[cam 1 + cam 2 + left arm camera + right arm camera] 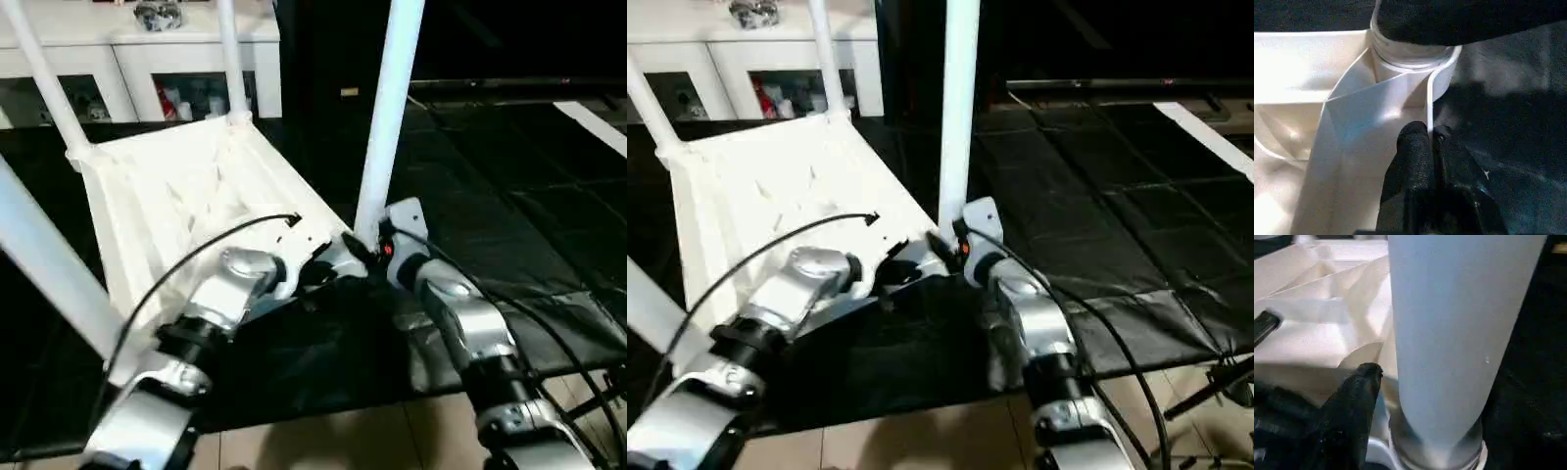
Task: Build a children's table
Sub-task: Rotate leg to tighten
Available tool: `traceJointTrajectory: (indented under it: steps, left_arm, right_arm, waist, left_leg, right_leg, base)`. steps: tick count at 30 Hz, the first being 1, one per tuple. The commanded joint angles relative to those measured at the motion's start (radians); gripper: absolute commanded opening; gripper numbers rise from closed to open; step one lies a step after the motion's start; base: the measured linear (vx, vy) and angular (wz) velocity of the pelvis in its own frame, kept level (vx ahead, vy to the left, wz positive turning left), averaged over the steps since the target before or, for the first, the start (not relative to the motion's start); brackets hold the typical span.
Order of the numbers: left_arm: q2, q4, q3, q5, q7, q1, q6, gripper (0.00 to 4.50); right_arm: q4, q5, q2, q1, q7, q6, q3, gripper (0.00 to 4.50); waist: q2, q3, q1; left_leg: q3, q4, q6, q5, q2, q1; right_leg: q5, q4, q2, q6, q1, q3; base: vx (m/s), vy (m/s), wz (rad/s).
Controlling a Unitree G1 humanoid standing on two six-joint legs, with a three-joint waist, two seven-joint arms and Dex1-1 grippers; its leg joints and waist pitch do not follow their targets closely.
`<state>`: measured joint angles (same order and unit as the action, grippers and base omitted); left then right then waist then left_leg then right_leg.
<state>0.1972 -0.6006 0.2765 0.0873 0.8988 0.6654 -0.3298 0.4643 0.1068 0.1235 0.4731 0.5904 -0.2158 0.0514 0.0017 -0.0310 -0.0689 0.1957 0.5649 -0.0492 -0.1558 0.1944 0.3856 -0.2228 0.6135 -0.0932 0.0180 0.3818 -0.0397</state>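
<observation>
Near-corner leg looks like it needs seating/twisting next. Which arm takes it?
Right, probably. The right gripper sits at the base of the near leg, fingers either side. The left gripper is shut on the tabletop's rim, steadying it.

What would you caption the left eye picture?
Robot's left gripper and right gripper work at the base of a leg on the upturned white tabletop.

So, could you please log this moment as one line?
tabletop: underside up, legs standing | left gripper: shut on tabletop rim | right gripper: at near-right leg base, grip unclear
</observation>
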Motion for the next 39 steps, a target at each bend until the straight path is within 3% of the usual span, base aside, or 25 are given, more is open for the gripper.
traceJointTrajectory:
  steps: [1, 3, 9, 12, 18, 27, 28, 39]
  left_arm:
    - [0.018, 0.018, 0.038, -0.015, 0.086, -0.015, 0.051, 0.00]
    - [0.042, 0.013, 0.047, -0.014, 0.131, -0.017, 0.081, 0.00]
    - [0.118, 0.009, 0.074, -0.037, 0.314, -0.013, 0.209, 0.00]
    - [0.167, 0.014, 0.116, -0.030, 0.420, -0.008, 0.269, 0.00]
    - [0.201, 0.011, 0.160, -0.011, 0.522, -0.007, 0.352, 0.00]
    - [0.215, 0.008, 0.194, 0.007, 0.561, 0.000, 0.411, 0.00]
    - [0.215, -0.001, 0.193, 0.011, 0.560, 0.003, 0.420, 0.00]
    - [0.218, -0.037, 0.188, 0.024, 0.542, 0.015, 0.429, 0.00]
  right_arm:
    - [-0.031, 0.049, 0.023, -0.026, 0.147, -0.017, 0.060, 3.55]
    - [-0.054, 0.071, 0.057, -0.034, 0.214, -0.013, 0.057, 3.77]
    - [-0.087, 0.108, 0.176, -0.034, 0.456, 0.006, 0.076, 4.23]
    - [-0.107, 0.136, 0.244, -0.031, 0.608, -0.005, 0.109, 4.23]
    - [-0.092, 0.163, 0.286, -0.006, 0.750, -0.013, 0.135, 4.23]
    - [-0.030, 0.170, 0.298, 0.047, 0.861, -0.007, 0.164, 3.42]
    - [-0.022, 0.162, 0.297, 0.053, 0.882, -0.007, 0.176, 3.33]
    - [0.024, 0.145, 0.288, 0.074, 0.912, 0.016, 0.193, 2.37]
  waist:
    - [-0.004, 0.053, -0.008]
    - [-0.008, 0.054, -0.015]
    - [-0.005, 0.053, -0.034]
    - [-0.010, 0.054, -0.045]
    - [-0.011, 0.054, -0.067]
    - [-0.016, 0.055, -0.076]
    - [-0.022, 0.055, -0.076]
    - [-0.023, 0.056, -0.078]
  left_leg:
    - [-0.017, -0.056, 0.042, -0.196, 0.032, -0.021]
    - [-0.015, -0.052, 0.060, -0.172, 0.032, -0.020]
    - [-0.012, -0.052, 0.058, -0.183, 0.038, -0.026]
    - [-0.011, -0.049, 0.062, -0.175, 0.039, -0.026]
    - [-0.009, -0.049, 0.054, -0.179, 0.043, -0.028]
    - [-0.009, -0.049, 0.036, -0.178, 0.043, -0.029]
    - [-0.009, -0.048, 0.040, -0.170, 0.043, -0.027]
    - [-0.008, -0.045, 0.045, -0.154, 0.042, -0.028]
  right_leg:
    - [-0.021, -0.070, -0.044, -0.224, -0.037, 0.029]
    - [0.032, -0.065, -0.044, -0.235, -0.039, 0.028]
    - [0.015, -0.063, -0.044, -0.247, -0.036, 0.027]
    - [0.037, -0.058, -0.044, -0.254, -0.036, 0.025]
    - [0.019, -0.054, -0.049, -0.263, -0.031, 0.026]
    - [0.015, -0.050, -0.052, -0.267, -0.030, 0.025]
    - [0.027, -0.049, -0.051, -0.268, -0.032, 0.025]
    - [0.046, -0.045, -0.050, -0.278, -0.031, 0.024]
  base:
    - [0.000, 0.000, 0.00]
    - [0.000, 0.000, 0.00]
    - [0.000, 0.000, 0.00]
    - [0.000, 0.000, 0.00]
    - [0.000, 0.000, 0.00]
    - [0.000, 0.000, 0.00]
    - [0.000, 0.000, 0.00]
    - [0.000, 0.000, 0.00]
